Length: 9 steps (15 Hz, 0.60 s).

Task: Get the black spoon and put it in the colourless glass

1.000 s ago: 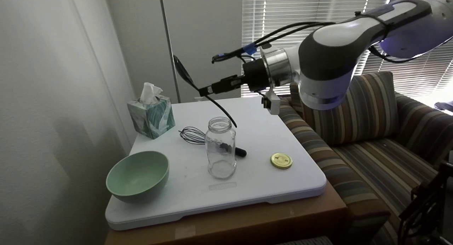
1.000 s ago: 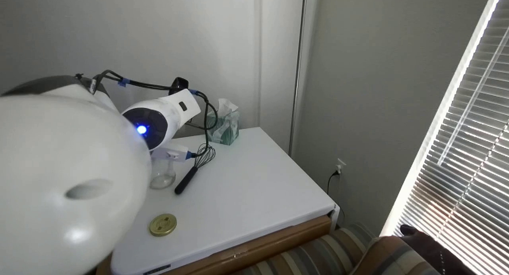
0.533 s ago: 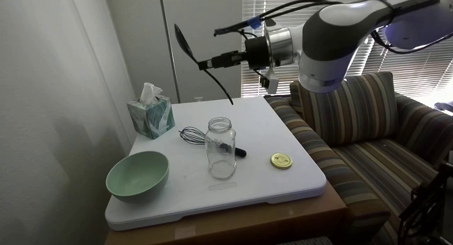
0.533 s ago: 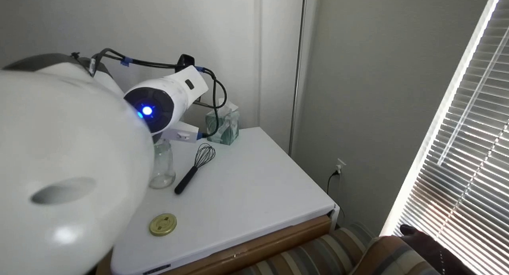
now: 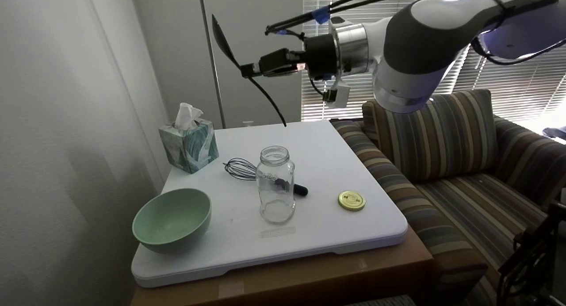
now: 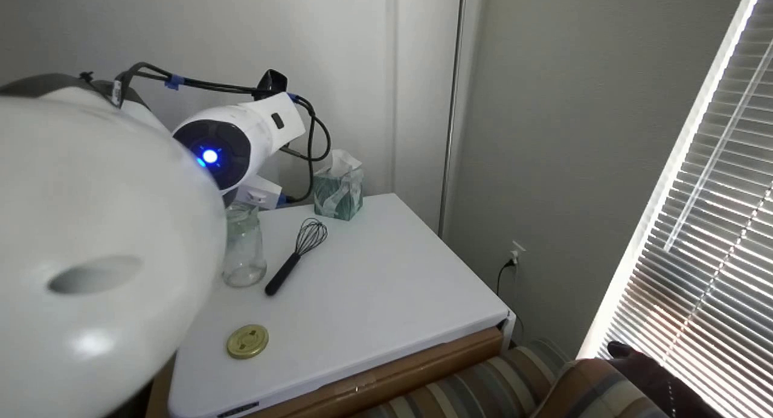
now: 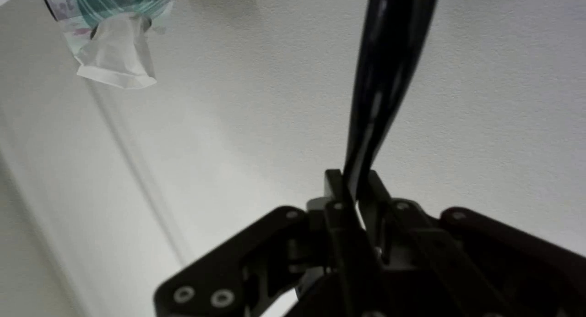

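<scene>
In an exterior view the black spoon (image 5: pixel 265 93) hangs slantwise in the air, bowl up at the left and handle tip down at the right. My gripper (image 5: pixel 249 70) is shut on it near the middle of its length. The wrist view shows the spoon (image 7: pixel 389 65) pinched between the fingertips of my gripper (image 7: pixel 356 184) and running out towards the top edge. The colourless glass (image 5: pixel 276 186) stands upright and uncapped on the white table, below the spoon, its mouth lower than the handle tip. In an exterior view the arm partly covers the glass (image 6: pixel 244 255).
Behind the glass lies a whisk (image 5: pixel 300 190). A gold lid (image 5: pixel 351 200) rests to the right of the glass, a green bowl (image 5: pixel 172 219) to its left. The tissue box (image 5: pixel 189 144) stands by the wall. A striped armchair (image 5: pixel 442 138) adjoins the table (image 5: pixel 336 228).
My gripper has risen with the spoon, well clear of the glass's mouth, and shifted slightly left in an exterior view. The wrist has turned a little. Glass and other objects have stayed put.
</scene>
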### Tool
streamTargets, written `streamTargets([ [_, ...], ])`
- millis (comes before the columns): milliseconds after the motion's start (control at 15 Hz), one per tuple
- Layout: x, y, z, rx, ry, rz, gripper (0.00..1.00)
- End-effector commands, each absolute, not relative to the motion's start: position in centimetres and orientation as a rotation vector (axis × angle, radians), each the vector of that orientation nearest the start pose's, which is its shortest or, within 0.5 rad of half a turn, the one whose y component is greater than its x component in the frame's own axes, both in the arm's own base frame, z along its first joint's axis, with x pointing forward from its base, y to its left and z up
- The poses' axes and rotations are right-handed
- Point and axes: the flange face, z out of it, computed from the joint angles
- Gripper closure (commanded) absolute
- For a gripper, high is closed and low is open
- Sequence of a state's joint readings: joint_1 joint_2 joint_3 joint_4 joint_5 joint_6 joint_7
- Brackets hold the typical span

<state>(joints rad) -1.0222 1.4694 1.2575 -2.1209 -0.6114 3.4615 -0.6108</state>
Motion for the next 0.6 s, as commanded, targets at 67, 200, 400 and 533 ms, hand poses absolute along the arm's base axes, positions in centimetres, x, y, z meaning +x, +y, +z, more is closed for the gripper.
streamTargets([
  [67,59.2,9.5,24.8,-1.878,-0.414,-1.348,0.97],
  [200,58.7,10.1,25.4,-1.855,-0.419,-1.34,0.97],
  [400,58.6,10.6,25.4,-1.844,-0.465,-1.36,0.97],
  [533,58.7,10.7,24.7,-1.853,-0.494,-1.369,0.97],
])
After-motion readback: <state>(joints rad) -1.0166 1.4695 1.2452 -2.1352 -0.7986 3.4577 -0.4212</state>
